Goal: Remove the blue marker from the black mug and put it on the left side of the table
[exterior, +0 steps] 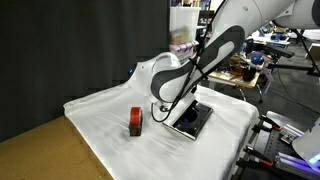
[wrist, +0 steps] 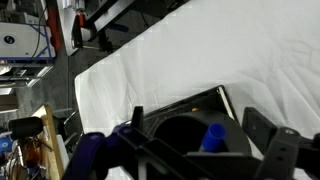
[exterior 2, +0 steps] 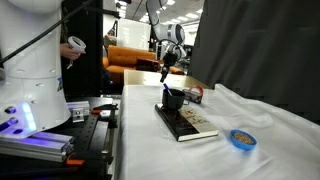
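Observation:
In the wrist view the black mug (wrist: pixel 178 138) sits just below me on a flat black slab (wrist: pixel 205 100). The blue marker (wrist: pixel 211 137) leans inside the mug at its right side, its tip poking up. My gripper (wrist: pixel 200 122) is open, with both fingers above the mug and nothing between them. In an exterior view the gripper (exterior 2: pixel 166 72) hangs a little above the mug (exterior 2: pixel 173 99). In an exterior view the mug can be seen. The table (exterior: pixel 105 105) is draped in wrinkled white cloth.
A tape dispenser with red tape (exterior: pixel 135 122) stands on the cloth beside the black slab (exterior: pixel 193 120). A small round blue bowl (exterior 2: pixel 241 139) lies near the table's edge. A brown wooden corner (exterior: pixel 40 155) shows beyond the cloth. Lab benches and equipment surround the table.

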`<state>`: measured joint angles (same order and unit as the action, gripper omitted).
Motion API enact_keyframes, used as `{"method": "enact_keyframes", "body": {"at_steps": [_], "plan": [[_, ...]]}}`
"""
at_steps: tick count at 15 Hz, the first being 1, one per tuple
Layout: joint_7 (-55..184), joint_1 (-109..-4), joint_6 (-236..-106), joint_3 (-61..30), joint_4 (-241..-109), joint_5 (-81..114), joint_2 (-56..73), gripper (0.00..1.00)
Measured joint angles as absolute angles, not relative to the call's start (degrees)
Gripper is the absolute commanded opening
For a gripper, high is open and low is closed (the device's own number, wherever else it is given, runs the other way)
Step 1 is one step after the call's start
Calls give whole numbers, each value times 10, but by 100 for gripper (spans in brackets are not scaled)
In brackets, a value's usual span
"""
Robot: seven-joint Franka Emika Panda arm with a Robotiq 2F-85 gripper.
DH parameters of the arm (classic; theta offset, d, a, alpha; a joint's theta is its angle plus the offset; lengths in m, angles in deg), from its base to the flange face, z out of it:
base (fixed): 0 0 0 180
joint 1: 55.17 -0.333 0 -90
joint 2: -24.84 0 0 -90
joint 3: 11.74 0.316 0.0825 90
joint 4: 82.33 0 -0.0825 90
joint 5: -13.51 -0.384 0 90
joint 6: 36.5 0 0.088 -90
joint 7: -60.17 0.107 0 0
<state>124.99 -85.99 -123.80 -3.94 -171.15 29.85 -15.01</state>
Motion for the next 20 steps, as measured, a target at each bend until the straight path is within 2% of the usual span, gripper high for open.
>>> {"method": "enact_keyframes", "body": {"at_steps": [20], "plan": [[1236, -848, -1253, -52, -1726, 301, -177, 100]]}}
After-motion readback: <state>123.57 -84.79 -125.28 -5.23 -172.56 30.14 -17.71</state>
